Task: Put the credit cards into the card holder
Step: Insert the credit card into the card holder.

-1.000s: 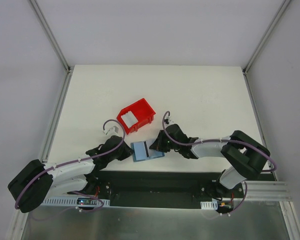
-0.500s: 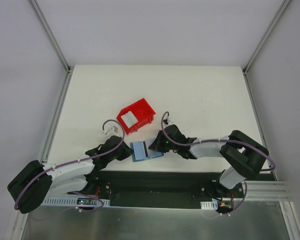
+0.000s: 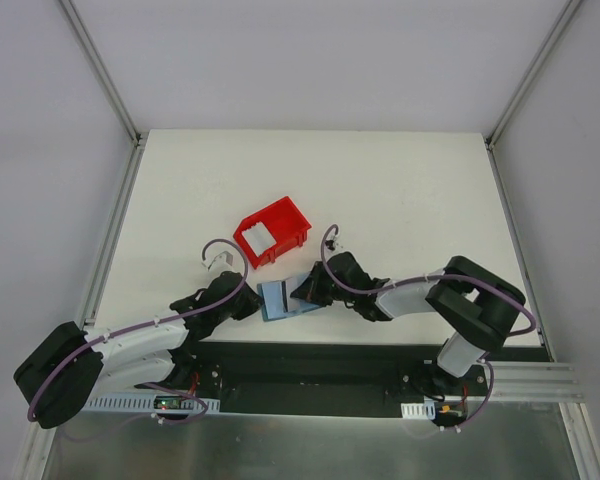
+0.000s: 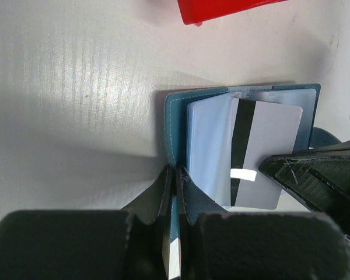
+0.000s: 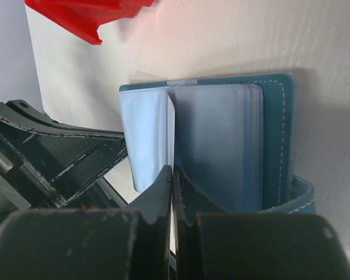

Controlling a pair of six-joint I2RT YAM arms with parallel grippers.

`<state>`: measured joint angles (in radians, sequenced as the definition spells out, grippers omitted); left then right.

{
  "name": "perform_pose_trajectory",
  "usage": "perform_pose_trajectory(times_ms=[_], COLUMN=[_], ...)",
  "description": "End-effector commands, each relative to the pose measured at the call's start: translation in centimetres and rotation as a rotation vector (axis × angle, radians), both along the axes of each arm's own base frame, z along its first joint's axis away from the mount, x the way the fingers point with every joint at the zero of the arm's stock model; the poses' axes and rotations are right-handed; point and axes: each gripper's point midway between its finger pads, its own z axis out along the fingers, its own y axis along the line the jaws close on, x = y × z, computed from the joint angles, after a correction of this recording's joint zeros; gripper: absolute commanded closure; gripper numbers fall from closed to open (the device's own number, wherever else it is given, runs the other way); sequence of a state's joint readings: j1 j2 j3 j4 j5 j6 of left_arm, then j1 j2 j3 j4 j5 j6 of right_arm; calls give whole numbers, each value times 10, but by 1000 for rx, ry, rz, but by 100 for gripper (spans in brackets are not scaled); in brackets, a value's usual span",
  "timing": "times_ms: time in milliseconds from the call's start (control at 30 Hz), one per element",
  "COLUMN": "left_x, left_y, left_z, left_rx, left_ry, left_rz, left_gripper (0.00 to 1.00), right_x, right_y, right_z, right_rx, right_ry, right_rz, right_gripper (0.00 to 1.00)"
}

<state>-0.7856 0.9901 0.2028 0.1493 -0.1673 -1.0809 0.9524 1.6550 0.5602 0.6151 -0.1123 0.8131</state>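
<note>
My right hand (image 3: 303, 290) has slid toward nine o'clock, bringing the credit card (image 4: 274, 134), pinched at its edge, over the open card holder (image 3: 277, 300). I judge it nearly ready to tuck in. My left hand (image 4: 174, 173) clamps the holder's cover, six o'clock of the red bin (image 3: 292, 232).

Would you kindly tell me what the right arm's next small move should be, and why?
Probably ease the card deeper into the card holder. The right fingers pinch the card and most of it shows outside the clear sleeves, while the left fingers pin the holder's edge.
</note>
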Motion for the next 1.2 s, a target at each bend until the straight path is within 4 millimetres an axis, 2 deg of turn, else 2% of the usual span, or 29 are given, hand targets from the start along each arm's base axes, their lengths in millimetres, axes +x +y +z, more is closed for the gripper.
perform_pose_trajectory(times_ms=[0,133,433,667,733,1167], left_x=[-33,-32,-32,-30,-29,-26], left_y=[26,27,30,30,29,28], left_z=[-38,-38,-37,-36,-35,-34], left_rx=[126,128,136,148,153,160], left_ry=[131,129,125,124,120,112], left_rz=[-30,-26,-16,-19,-23,-29], left_gripper=[100,100,100,100,100,100], right_x=[-22,-26,-16,-20,-23,-27], right_y=[0,-3,-29,-35,-30,-2], right_z=[-9,-21,-24,-33,-34,-35], right_rx=[-8,-31,-101,-120,-133,-76], right_ry=[47,87,56,136,165,211], right_rz=[54,62,-10,11,64,144], right_gripper=[100,100,100,100,100,100])
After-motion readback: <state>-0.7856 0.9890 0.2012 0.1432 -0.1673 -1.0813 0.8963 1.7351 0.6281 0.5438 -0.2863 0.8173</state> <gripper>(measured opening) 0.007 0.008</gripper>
